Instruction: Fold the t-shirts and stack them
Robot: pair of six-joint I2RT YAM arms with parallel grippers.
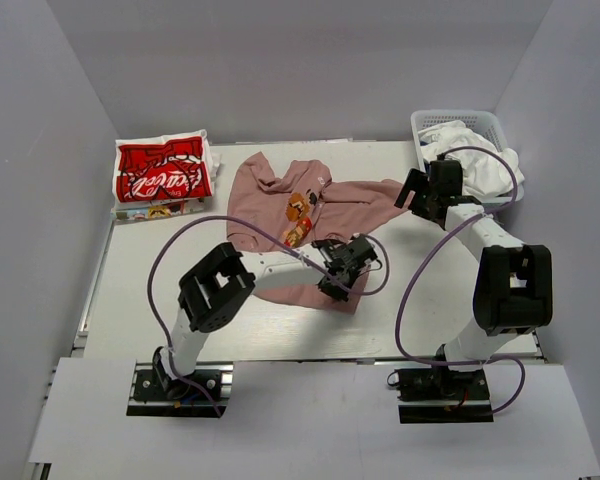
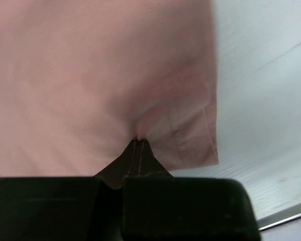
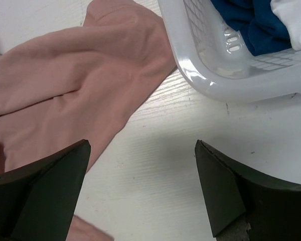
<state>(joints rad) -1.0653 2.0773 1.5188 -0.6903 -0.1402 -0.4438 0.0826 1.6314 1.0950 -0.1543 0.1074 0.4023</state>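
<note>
Left gripper point(image 2: 139, 145) pinched tight on the near hem of the pink t-shirt point(image 1: 290, 200), which lies rumpled and unfolded mid-table. Early in the job, by the look of it: red t-shirt point(image 1: 163, 175) folded flat at the far left corner; white t-shirt point(image 1: 480, 165) and navy t-shirt point(image 3: 246, 20) heaped in the basket point(image 3: 190, 65), not yet folded. Right gripper point(image 3: 142, 145) spread wide, holding nothing, hovering over bare table between the basket and a pink sleeve

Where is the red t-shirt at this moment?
In the top view, the red t-shirt lies folded at the far left of the table, left of the pink t-shirt.
</note>
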